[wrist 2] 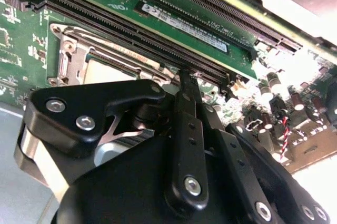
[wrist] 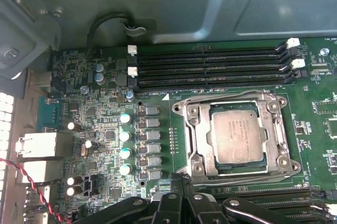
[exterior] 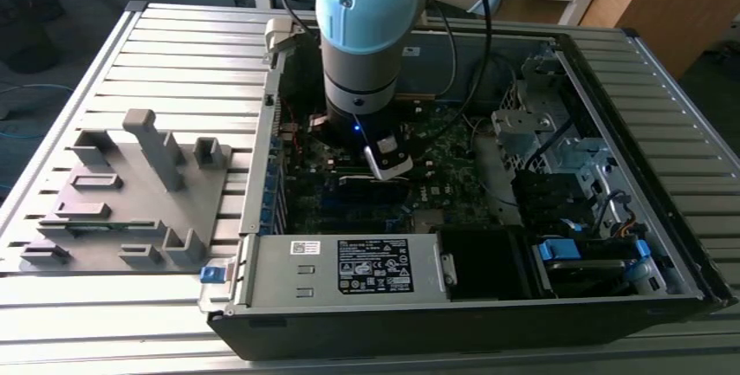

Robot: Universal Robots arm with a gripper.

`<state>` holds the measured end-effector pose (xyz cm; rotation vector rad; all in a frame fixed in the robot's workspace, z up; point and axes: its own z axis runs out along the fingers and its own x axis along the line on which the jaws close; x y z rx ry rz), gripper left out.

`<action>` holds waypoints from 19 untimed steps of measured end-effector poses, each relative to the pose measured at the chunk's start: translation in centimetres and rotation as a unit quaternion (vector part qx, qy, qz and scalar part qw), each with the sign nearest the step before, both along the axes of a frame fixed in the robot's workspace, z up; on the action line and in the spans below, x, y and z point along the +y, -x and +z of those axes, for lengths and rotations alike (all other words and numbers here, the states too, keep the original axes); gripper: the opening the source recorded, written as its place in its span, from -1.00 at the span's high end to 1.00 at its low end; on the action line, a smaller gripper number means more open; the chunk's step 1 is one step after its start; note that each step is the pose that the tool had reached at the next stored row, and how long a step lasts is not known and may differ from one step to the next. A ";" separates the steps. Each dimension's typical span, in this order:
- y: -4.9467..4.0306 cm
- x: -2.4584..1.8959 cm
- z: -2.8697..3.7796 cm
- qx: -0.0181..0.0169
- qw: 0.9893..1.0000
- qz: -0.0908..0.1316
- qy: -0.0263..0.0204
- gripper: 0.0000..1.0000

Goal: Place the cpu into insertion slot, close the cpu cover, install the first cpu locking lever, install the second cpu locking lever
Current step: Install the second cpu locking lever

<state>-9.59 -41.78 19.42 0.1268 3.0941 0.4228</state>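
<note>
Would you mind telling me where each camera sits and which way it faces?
Exterior view: off the arm, above, looking down into the open computer case; the arm's blue-capped body shows.
First wrist view: on the arm, facing the cpu under the cpu cover; the claw's black links show.
Second wrist view: on the arm, low across the board; the claw's links show.
Both wrist views share the cpu.

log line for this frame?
cpu: seated in insertion slot | cpu cover: closed over it | gripper: at cover's edge
</note>
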 end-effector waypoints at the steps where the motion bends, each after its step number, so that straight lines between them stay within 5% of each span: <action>1: 0.00 0.00 0.00 0.000 1.000 0.000 0.000 0.77; 11: 0.00 0.00 -0.06 0.000 1.000 0.000 -0.010 0.77; 19: 0.06 -0.01 -0.29 0.000 1.000 0.000 -0.011 0.77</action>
